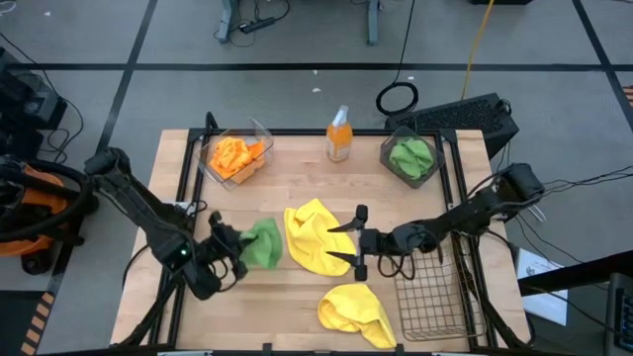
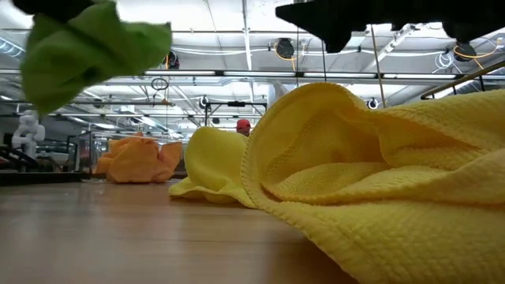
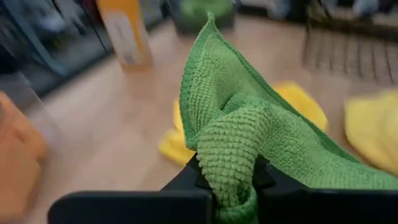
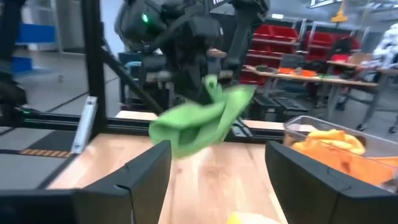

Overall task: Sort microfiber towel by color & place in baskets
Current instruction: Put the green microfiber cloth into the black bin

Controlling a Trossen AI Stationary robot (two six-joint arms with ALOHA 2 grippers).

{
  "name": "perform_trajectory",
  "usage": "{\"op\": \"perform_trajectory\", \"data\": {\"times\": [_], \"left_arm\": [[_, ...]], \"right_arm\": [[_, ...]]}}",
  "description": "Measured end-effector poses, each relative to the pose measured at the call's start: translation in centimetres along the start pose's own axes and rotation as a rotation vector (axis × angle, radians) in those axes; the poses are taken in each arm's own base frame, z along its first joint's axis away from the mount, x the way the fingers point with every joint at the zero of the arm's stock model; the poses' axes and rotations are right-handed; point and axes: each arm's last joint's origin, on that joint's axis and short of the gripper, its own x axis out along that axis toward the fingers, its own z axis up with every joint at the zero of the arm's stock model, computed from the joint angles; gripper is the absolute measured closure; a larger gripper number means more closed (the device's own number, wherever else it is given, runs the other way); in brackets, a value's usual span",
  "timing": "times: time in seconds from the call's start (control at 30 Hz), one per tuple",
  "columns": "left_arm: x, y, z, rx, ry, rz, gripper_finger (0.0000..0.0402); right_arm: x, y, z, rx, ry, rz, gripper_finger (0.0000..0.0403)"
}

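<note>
Left gripper (image 1: 233, 247): fingers clamped on a green towel (image 1: 262, 242), lifted off the table (image 1: 287, 188).
Right gripper (image 1: 346, 242): fingers apart, empty, over a yellow towel (image 1: 312, 237) mid-table.
Second yellow towel (image 1: 356, 311): near edge, beside the wire basket (image 1: 430, 297).
Orange towels (image 1: 235, 155): in the clear basket (image 1: 259, 131).
Other green towel (image 1: 410, 155): in the dark basket (image 1: 394, 173).
Spray bottle (image 1: 339, 135): between those two baskets.

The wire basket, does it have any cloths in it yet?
No, the wire basket shows only bare mesh from above, and both yellow cloths lie on the table beside it.
</note>
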Motion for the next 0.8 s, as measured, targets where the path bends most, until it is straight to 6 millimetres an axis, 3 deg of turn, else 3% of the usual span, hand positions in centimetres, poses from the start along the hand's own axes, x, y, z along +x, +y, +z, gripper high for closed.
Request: {"op": "perform_trajectory", "data": {"times": [0.13,0.33,0.53,0.8], "left_arm": [[0.3,0.6,1.9,-0.002,-0.132,0.059,0.0376],[1.8,0.2,4.4,0.01,-0.234,0.105,0.0375],[2.6,-0.4,6.6,0.005,-0.319,0.107,0.0375],[3.8,-1.8,7.6,0.021,-0.358,0.01,0.0375]], "right_arm": [[1.7,0.7,0.0,-0.043,-0.008,-0.005,0.0149],[5.3,2.2,1.6,-0.137,-0.03,-0.022,0.0127],[8.7,3.3,2.4,-0.205,0.076,-0.134,0.0093],[11.2,3.2,2.7,-0.241,0.148,-0.314,0.0069]]}}
